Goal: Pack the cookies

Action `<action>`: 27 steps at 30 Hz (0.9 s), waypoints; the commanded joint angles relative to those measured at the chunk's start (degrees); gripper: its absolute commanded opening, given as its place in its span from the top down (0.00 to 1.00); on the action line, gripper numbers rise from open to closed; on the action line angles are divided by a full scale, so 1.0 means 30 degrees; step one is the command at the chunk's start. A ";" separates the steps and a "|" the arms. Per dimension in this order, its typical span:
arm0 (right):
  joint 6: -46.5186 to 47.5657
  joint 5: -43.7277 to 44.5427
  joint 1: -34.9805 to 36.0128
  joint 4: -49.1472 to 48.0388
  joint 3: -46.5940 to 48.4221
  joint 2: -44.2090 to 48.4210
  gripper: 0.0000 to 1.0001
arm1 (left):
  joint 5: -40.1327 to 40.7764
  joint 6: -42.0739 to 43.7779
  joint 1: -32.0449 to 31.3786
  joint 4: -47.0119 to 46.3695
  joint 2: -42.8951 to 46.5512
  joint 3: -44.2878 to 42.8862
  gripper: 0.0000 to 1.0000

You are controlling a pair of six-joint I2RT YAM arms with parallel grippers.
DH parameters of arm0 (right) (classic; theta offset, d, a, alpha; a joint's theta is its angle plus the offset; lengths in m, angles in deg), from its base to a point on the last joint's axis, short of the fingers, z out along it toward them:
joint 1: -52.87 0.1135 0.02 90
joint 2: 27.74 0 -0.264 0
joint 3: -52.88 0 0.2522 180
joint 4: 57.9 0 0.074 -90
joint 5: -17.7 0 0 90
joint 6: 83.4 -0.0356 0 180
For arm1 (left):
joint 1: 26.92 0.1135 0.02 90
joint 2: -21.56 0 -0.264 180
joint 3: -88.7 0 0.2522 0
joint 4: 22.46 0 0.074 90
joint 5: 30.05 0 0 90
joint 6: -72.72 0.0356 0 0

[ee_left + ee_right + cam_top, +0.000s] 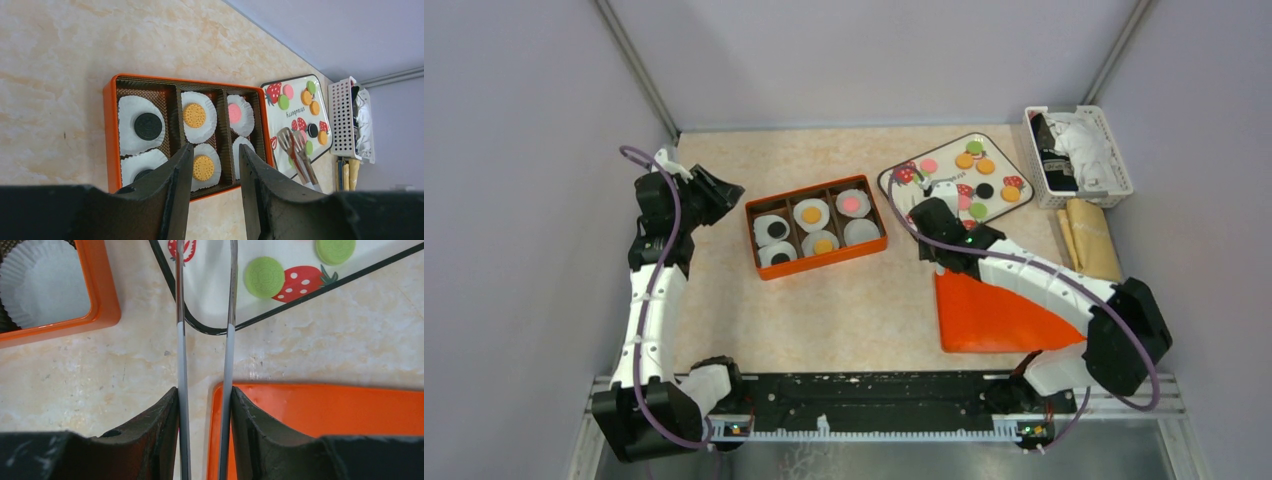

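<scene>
An orange three-compartment box (751, 232) holds white paper cups. Five hold cookies: black (777, 229), orange (811, 214), pink (852, 203), black (780, 258) and orange (823, 246); the near right cup (861, 232) is empty. More cookies, such as an orange one (965, 160) and a black one (985, 190), lie on the strawberry tray (944, 152). My right gripper (929, 215) (204, 395) is shut on metal tongs (180, 340), whose arms reach over the tray's near corner (210, 331) beside green cookies (263, 276). My left gripper (724, 190) (215, 152) is open and empty, left of the box (111, 130).
An orange lid (994, 315) (325, 425) lies under my right arm near the front. A white basket (1079, 155) with cloths stands at the back right, with brown paper bags (1092, 238) in front of it. Walls close in on the left, back and right.
</scene>
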 commanded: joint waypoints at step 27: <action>-0.0239 -0.0285 -0.3251 -0.1857 0.5978 -0.7745 0.60 | 0.0076 0.0469 0.0101 -0.1031 -0.0273 -0.0064 0.54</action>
